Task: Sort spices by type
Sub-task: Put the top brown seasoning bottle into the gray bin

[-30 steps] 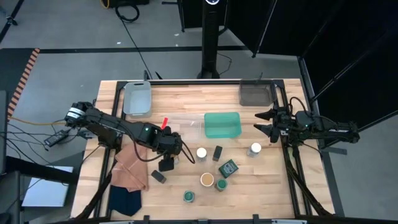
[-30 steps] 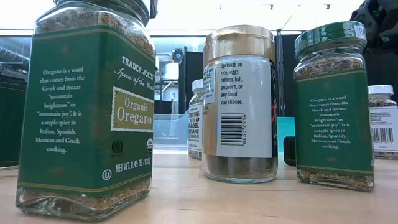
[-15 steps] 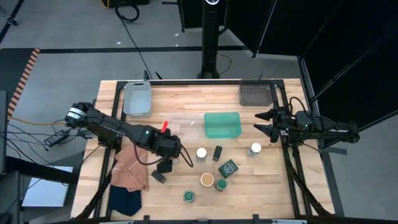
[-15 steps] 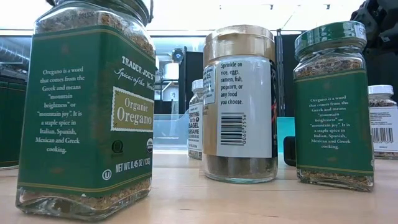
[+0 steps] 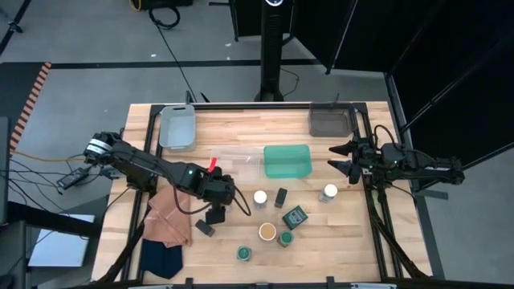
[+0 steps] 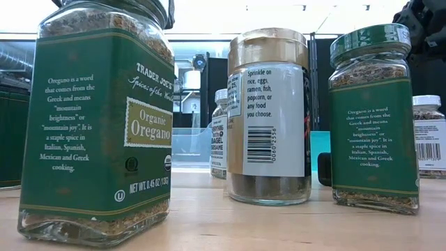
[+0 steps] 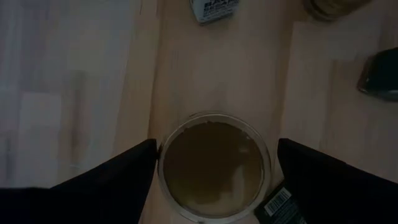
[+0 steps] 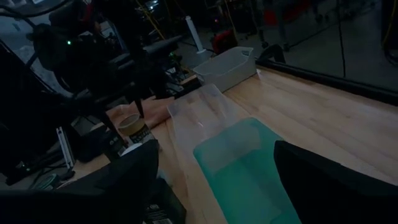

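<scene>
My left gripper (image 5: pixel 215 205) is open over a round glass jar of brown spice (image 7: pixel 213 165), near the orange cloth. Its fingers stand on either side of the jar, which is seen end-on. The jar also shows in the right wrist view (image 8: pixel 132 127). A dark tin (image 5: pixel 205 228) lies just beside it. White-lidded jars (image 5: pixel 260 197) (image 5: pixel 329 192), a tan-lidded jar (image 5: pixel 267 232), green-lidded jars (image 5: pixel 244 254) (image 5: pixel 285 238) and dark tins (image 5: pixel 280 197) (image 5: pixel 295 217) stand on the table's middle. My right gripper (image 5: pixel 341 158) is open and empty at the right edge. My left gripper's fingers (image 7: pixel 124 171) come from above and stand at the two sides of the jar's round wall (image 7: pixel 163 155). I cannot tell whether they touch it.
A teal tray (image 5: pixel 287 160) and a clear tray (image 5: pixel 233 159) lie mid-table. A pale tray (image 5: pixel 177 127) and a dark grey tray (image 5: pixel 330 122) are at the far edge. Orange (image 5: pixel 165 217) and navy (image 5: pixel 161 258) cloths lie at the near left. Oregano jars (image 6: pixel 97 125) (image 6: pixel 373 118) stand close to the low camera.
</scene>
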### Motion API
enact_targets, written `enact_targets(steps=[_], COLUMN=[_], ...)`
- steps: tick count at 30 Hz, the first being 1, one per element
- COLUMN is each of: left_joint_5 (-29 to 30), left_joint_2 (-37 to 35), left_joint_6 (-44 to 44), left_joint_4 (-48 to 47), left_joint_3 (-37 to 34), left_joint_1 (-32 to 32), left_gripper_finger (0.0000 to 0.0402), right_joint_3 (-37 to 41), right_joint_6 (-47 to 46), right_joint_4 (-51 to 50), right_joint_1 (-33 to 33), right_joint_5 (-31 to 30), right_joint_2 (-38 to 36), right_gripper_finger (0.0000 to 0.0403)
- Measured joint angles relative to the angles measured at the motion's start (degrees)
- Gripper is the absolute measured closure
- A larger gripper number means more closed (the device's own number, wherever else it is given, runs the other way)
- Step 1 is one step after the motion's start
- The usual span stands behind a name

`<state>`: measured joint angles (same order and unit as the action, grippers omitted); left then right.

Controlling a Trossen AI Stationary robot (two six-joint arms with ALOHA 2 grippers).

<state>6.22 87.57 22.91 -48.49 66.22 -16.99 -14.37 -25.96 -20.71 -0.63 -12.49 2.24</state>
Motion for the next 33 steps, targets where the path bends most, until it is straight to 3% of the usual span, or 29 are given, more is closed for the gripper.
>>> enact_targets(steps=[12, 19, 27, 33], left_joint_5=[-0.9, -0.8, -1.4, -0.9], left_joint_2=[2.8, 2.8, 2.2, 1.8], left_joint_6=[0.5, 2.3, 5.9, 10.3], left_joint_4=[2.4, 2.4, 1.8, -6.2], left_joint_3=[-2.1, -2.1, -2.1, 2.4], left_joint_1=[0.0, 0.0, 0.0, 0.0], left_gripper_finger=[0.0068, 0.0134, 0.0134, 0.0134], right_joint_3=[0.0, 0.0, 0.0, 0.0], right_joint_6=[0.0, 0.0, 0.0, -1.4], right_joint_4=[-0.1, -0.1, -0.1, -0.1], right_joint_1=[0.0, 0.0, 0.0, 0.0], right_joint_5=[0.0, 0.0, 0.0, 0.1], right_joint_2=[0.0, 0.0, 0.0, 0.0], right_gripper_finger=[0.0078, 0.0085, 0.0100, 0.0110])
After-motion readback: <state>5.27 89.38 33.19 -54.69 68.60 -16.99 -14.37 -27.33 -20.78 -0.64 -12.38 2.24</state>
